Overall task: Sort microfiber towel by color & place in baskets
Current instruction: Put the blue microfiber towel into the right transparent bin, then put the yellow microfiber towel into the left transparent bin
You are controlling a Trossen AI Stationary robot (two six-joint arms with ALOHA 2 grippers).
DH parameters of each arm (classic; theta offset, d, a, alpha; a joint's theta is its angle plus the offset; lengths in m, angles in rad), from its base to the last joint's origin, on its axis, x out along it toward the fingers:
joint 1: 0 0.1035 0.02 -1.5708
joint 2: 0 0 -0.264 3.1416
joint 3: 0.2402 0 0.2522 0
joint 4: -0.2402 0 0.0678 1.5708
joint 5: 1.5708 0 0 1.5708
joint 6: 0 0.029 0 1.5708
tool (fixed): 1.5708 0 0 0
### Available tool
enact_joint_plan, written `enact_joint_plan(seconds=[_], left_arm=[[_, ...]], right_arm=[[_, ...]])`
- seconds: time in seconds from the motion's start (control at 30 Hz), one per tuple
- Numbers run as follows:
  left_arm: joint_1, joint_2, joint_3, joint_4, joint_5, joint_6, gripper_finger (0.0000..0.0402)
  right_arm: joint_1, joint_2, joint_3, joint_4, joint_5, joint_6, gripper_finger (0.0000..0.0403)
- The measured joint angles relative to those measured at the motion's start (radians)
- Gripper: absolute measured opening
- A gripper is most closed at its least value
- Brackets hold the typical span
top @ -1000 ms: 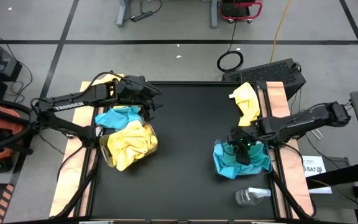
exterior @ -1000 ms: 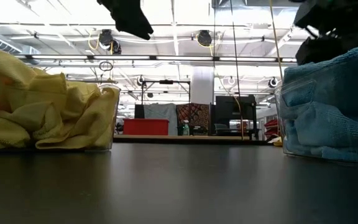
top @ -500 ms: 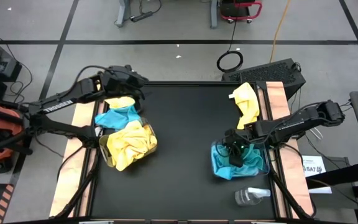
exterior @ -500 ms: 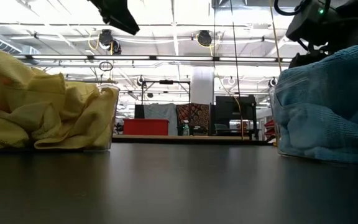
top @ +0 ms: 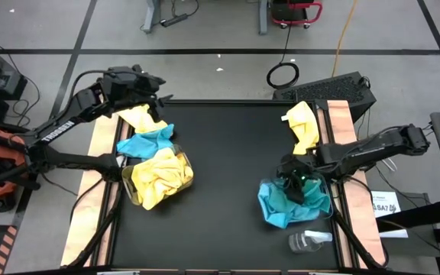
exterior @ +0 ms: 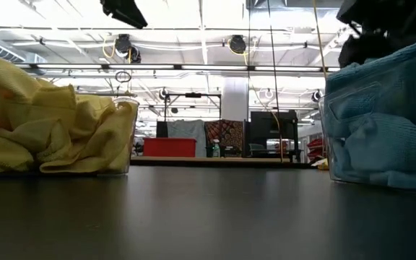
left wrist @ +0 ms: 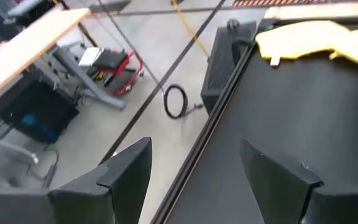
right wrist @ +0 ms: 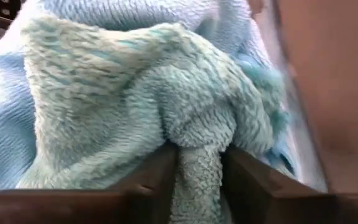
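Observation:
Two clear baskets stand on the black table. The left basket (top: 126, 177) is heaped with yellow towels (top: 159, 174). The right basket (exterior: 326, 137) is full of turquoise blue towels (top: 292, 205). My right gripper (right wrist: 199, 155) reaches down into the blue pile, opening around a fold of one blue towel. My left gripper (left wrist: 194, 155) hangs open and empty, high over the table's far left corner (top: 157, 92). Loose on the table lie a yellow towel (top: 140, 116) and a blue towel (top: 147, 142) behind the left basket, and another yellow towel (top: 302, 126) at the far right. My right gripper has an upstanding fold (right wrist: 199, 177) of the top blue towel between its two fingers (right wrist: 157, 180), one on each side. The fingers slant down from the table's right side. The towel lies on the heap in the right basket, slack.
A small clear plastic bottle (top: 308, 241) lies near the front right, just in front of the right basket. Wooden strips (top: 341, 130) run along both side edges of the table. The middle of the black table (top: 228, 176) is bare.
My left gripper has risen and swung from above the left basket's far side toward the table's far left corner, still open and empty. My right gripper dipped into the blue heap and came back up a little; the heap bulged out toward the near left.

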Motion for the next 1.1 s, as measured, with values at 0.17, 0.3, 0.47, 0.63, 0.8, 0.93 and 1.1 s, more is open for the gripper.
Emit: enact_joint_plan(seconds=[0.17,0.3,0.47,0.63,0.8,0.93,1.1], left_arm=[[0.038,0.000,-0.008,-0.041,-0.001,0.005,0.0252],[0.063,0.003,-0.013,-0.073,-0.001,0.026,0.0252],[0.112,0.009,-0.013,-0.082,0.000,0.026,0.0252],[0.192,0.044,-0.013,-0.146,0.000,0.058,0.0252],[0.274,0.101,-0.013,-0.203,0.002,0.072,0.0252],[0.332,0.140,-0.013,-0.221,0.005,0.070,0.0252],[0.395,0.201,-0.013,-0.281,0.008,0.068,0.0252]], right_arm=[[0.000,-0.076,0.092,-0.128,-0.001,-0.011,0.0188],[-0.001,-0.128,0.161,-0.193,-0.002,-0.019,0.0229],[-0.001,-0.183,0.235,-0.260,0.059,-0.018,0.0248],[-0.001,-0.242,0.270,-0.296,0.168,0.005,0.0249],[-0.002,-0.292,0.272,-0.303,0.258,0.073,0.0249],[-0.002,-0.312,0.272,-0.302,0.263,0.108,0.0249],[-0.001,-0.327,0.272,-0.295,0.263,0.138,0.0249]])
